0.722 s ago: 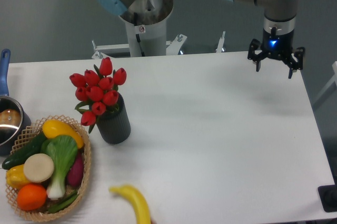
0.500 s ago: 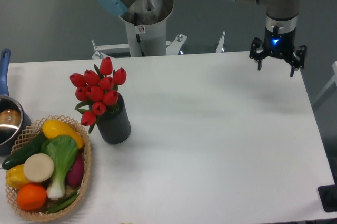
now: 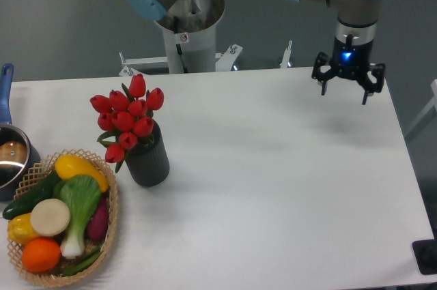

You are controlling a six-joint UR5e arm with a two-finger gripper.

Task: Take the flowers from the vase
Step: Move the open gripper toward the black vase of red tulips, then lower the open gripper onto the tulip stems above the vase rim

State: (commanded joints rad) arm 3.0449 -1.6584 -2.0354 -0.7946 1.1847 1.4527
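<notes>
Gripper (image 3: 345, 89) shifted left; fingers spread.

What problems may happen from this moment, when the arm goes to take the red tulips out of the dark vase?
1. The vase is narrow and stands free, so pulling the flowers may lift or tip it.
2. The basket nearly touches the vase, so a low approach from that side may bump it.
3. The open gripper is far to the right; gripping the buds, not the stems, may crush them.

gripper (image 3: 343, 89) shifted slightly left and a touch farther over the table's far right corner, yellow banana-like object gone from the near edge
</notes>
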